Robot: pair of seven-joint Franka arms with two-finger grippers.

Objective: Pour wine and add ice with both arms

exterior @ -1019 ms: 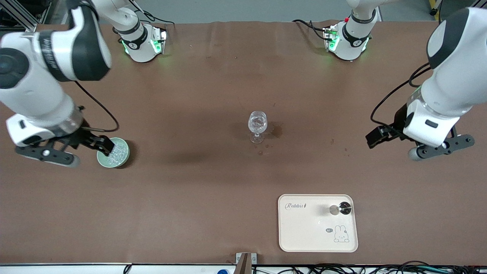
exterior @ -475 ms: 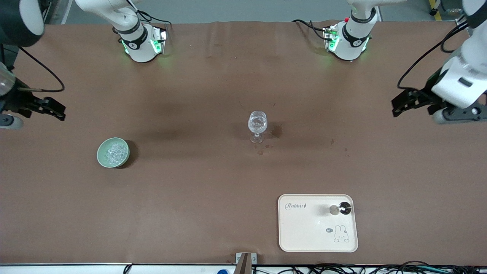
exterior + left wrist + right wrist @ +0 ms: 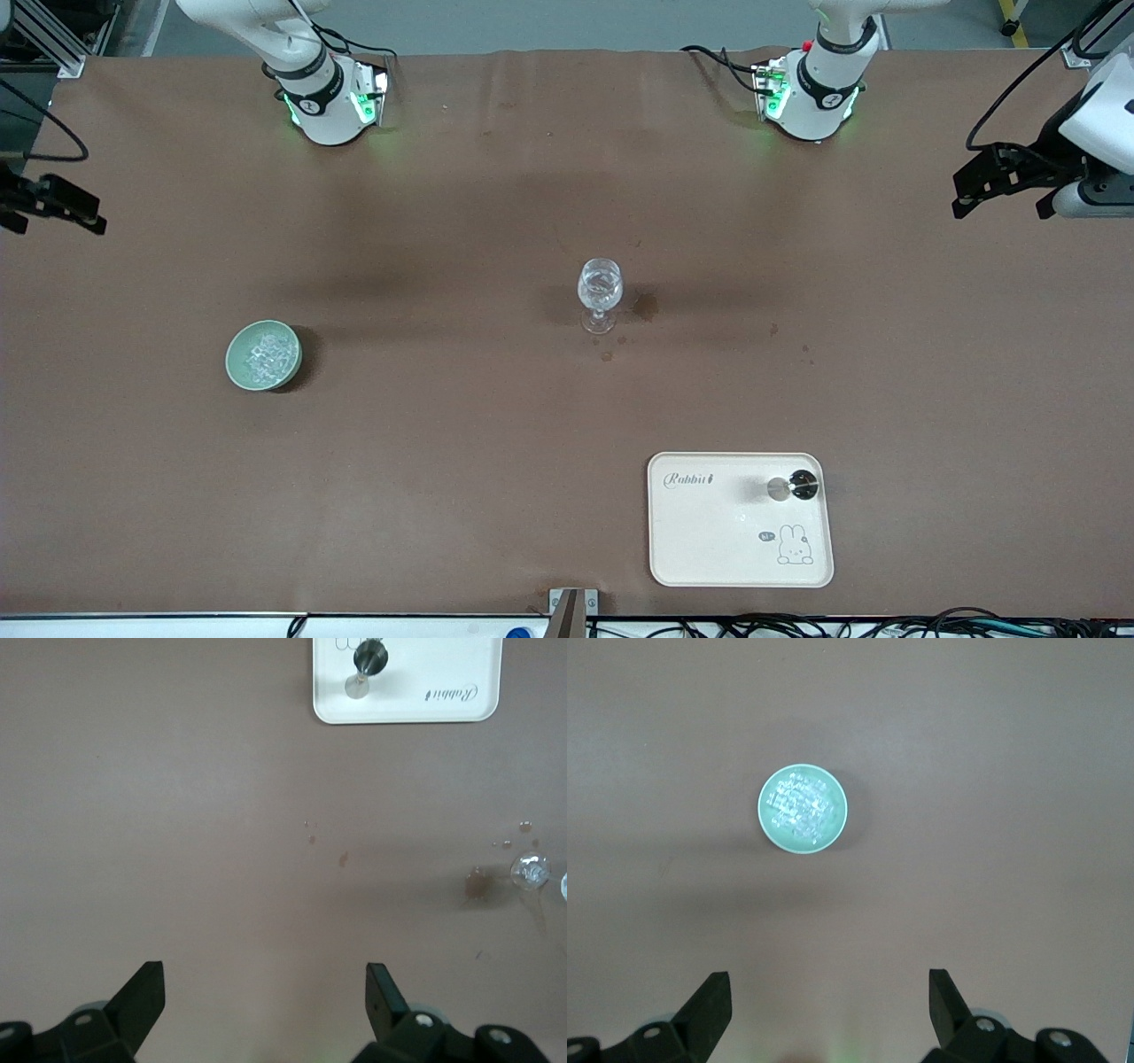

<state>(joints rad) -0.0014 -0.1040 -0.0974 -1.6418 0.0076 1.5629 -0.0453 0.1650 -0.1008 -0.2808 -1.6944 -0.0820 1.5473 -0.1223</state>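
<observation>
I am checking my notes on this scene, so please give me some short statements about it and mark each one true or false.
1. The ice lies in a green bowl. True.
2. The stemmed glass stands on the cream tray. False: it stands on the bare table, farther from the front camera than the tray.
3. Both hands are open and hold nothing. True: the left hand and the right hand each show spread fingers with nothing between them.
4. The bowl is toward the left arm's end of the table. False: it is toward the right arm's end.
5. The tray is bare. False: a small dark and silver item, perhaps a bottle stopper, lies on it.
</observation>
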